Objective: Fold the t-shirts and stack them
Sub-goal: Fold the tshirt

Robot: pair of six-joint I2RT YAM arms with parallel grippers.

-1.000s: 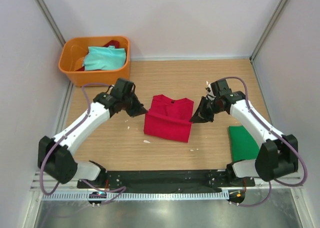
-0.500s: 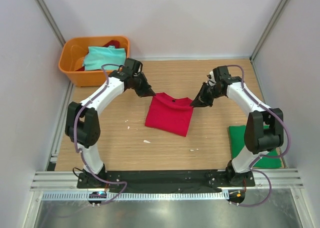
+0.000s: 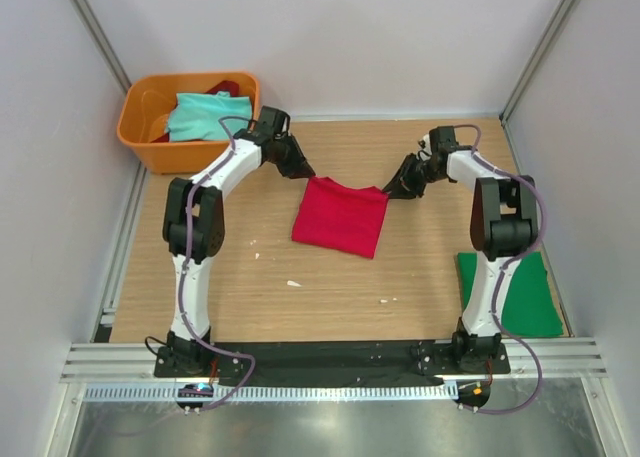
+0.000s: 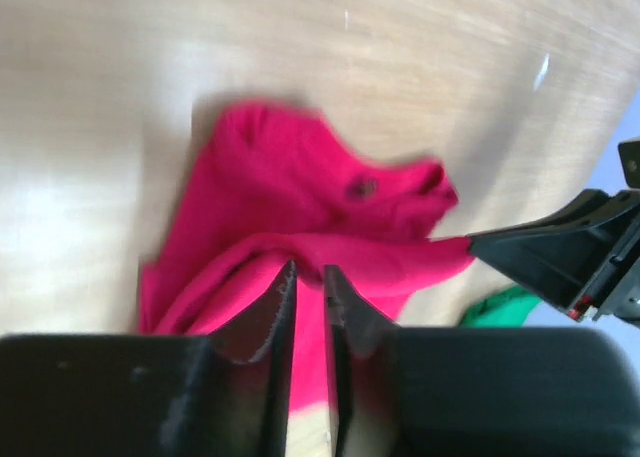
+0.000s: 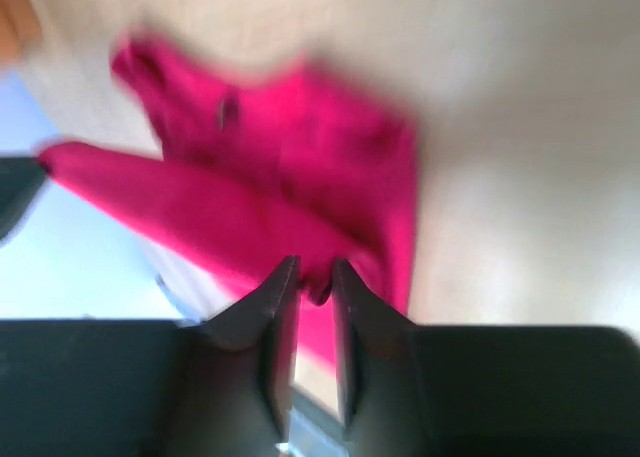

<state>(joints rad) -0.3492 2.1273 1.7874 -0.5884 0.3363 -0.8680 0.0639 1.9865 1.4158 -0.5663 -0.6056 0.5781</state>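
Top external view: red t-shirt (image 3: 338, 217) lying folded mid-bench (image 3: 250, 297). Left jaws and right jaws poised at its two far corners, each showing only a slim gap; whether cloth is pinched in either, cannot tell. Dark green t-shirt (image 3: 525, 297) lying folded flat near the bench's right edge, well apart. Pale teal t-shirt (image 3: 208, 115) sitting in orange tub (image 3: 140, 137), far-left corner.

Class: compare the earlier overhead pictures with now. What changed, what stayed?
Both end effectors, left and right, moved back to the far corners of the bright red cloth t-shirt, now flatter; release unclear. The dark green folded t-shirt and orange plastic tub stayed put.
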